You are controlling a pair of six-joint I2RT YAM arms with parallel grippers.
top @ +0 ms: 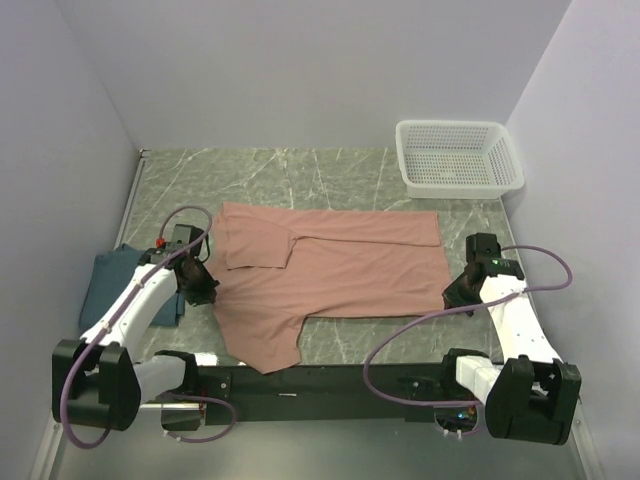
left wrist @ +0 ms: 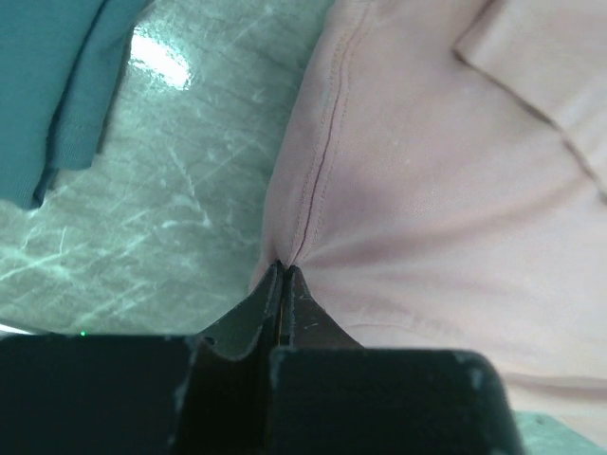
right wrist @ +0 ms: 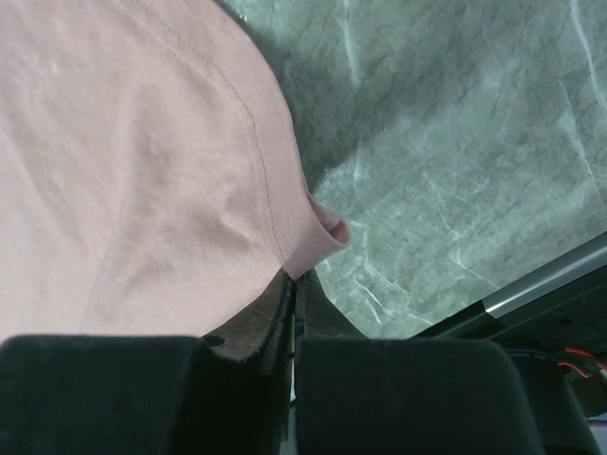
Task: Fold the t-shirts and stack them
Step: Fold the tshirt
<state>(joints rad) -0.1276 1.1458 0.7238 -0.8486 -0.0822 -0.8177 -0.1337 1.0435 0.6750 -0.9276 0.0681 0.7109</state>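
Note:
A salmon-pink t-shirt lies spread across the middle of the table, its far side folded over itself. My left gripper is shut on the shirt's left edge; the left wrist view shows the seam pinched into the closed fingertips. At the shirt's right near corner my right gripper is shut on the hem, which bunches up at the closed tips. A dark teal-blue t-shirt lies folded at the left edge, partly under my left arm, and shows at the upper left of the left wrist view.
A white mesh basket stands at the back right corner. Grey walls close in on three sides. Bare green marbled tabletop runs behind the pink shirt. The black base rail lines the near edge.

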